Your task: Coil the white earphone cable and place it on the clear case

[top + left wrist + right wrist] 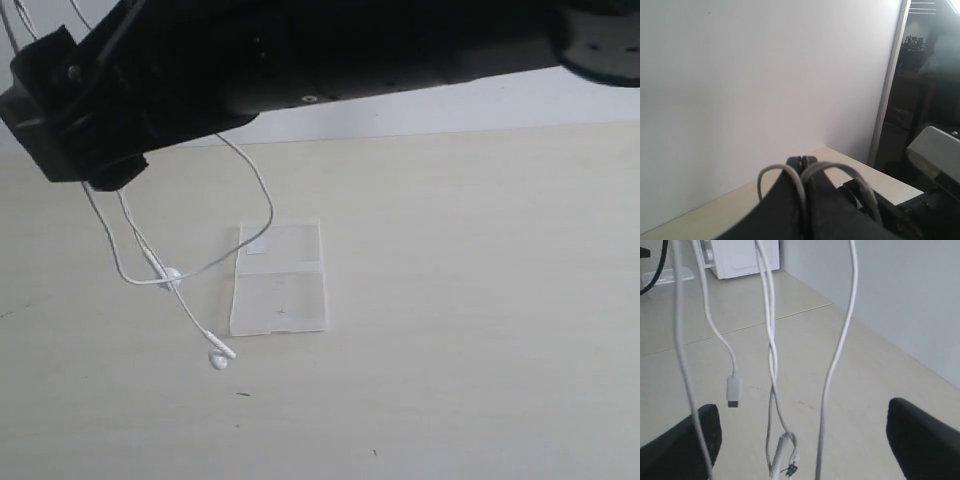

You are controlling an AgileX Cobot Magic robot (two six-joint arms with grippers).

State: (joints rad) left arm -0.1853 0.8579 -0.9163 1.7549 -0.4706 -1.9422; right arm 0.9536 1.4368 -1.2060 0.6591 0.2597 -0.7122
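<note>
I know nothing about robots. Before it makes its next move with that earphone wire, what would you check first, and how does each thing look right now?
1. Left hand shut on the white earphone cable: ok.
2. Right hand open, strands hanging between its fingers: ok.
3. Cable coiled: not ok, it hangs in long loose loops.
4. Clear case lying open and flat on the table: ok.
5. Earbuds clear of the table: cannot tell.

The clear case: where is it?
In the exterior view the clear case lies flat on the table, left of centre, the white earphone cable dangling beside it.
</note>
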